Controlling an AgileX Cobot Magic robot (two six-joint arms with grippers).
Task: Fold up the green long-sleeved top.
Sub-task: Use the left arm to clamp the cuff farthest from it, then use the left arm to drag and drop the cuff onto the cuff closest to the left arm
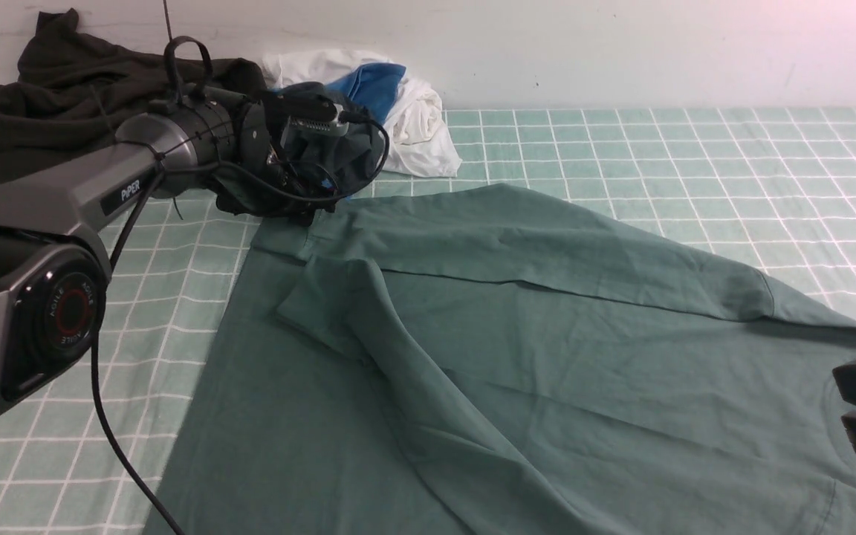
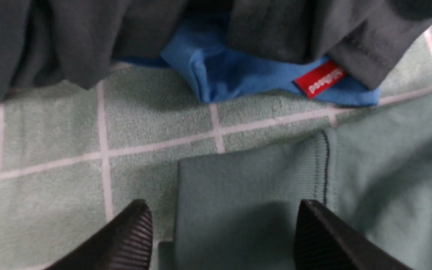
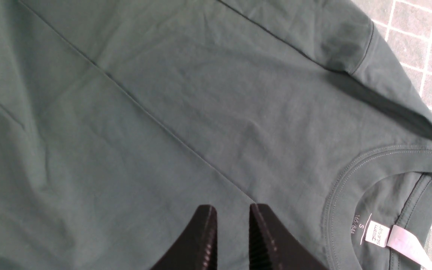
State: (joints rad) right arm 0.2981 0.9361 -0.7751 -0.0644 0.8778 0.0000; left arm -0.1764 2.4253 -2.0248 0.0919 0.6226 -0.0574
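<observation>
Hovering left claw [image 2: 221,210] spread wide over the sleeve cuff [image 2: 246,176] | green long-sleeved top [image 1: 547,334] spread on checked cloth [image 1: 695,148] | right claw [image 3: 233,213] a slit apart, empty, near collar [image 3: 336,195] | risk: I snag the dark garment [image 2: 313,37] lying near the cuff.

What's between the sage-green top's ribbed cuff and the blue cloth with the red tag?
Only bare green checked table cover, shown in the left wrist view.

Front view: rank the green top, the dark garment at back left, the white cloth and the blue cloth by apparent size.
1. green long-sleeved top, by far, though it lies nearest the camera.
2. dark garment, partly hidden.
3. white cloth.
4. blue cloth, mostly covered.
</observation>
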